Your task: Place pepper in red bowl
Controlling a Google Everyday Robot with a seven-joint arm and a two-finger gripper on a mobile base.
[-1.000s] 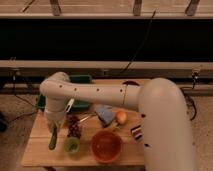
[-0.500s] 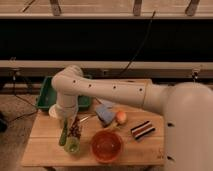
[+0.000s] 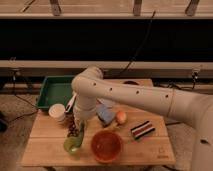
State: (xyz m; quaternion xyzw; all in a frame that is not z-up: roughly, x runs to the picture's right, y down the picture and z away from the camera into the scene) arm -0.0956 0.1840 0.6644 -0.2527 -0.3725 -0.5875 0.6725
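Observation:
My gripper (image 3: 79, 127) hangs from the white arm over the left middle of the wooden table (image 3: 50, 150), shut on the pepper (image 3: 80, 139). The pepper is long, slim and dark green, and hangs downward from the jaws. It is above the small green cup (image 3: 71, 146) and just left of the red bowl (image 3: 106, 146). The red bowl is wide, orange-red and glossy, and stands near the table's front edge with nothing visible inside.
A green tray (image 3: 54, 90) lies at the back left, with a white cup (image 3: 57, 112) in front of it. A dark red cluster (image 3: 73, 131), a blue cloth (image 3: 106, 114), an orange fruit (image 3: 121, 117) and a striped packet (image 3: 142, 130) lie around. A dark bowl (image 3: 131, 82) is at the back.
The gripper has carried the pepper rightward from the table's left edge, past the dark red cluster, to just left of the red bowl.

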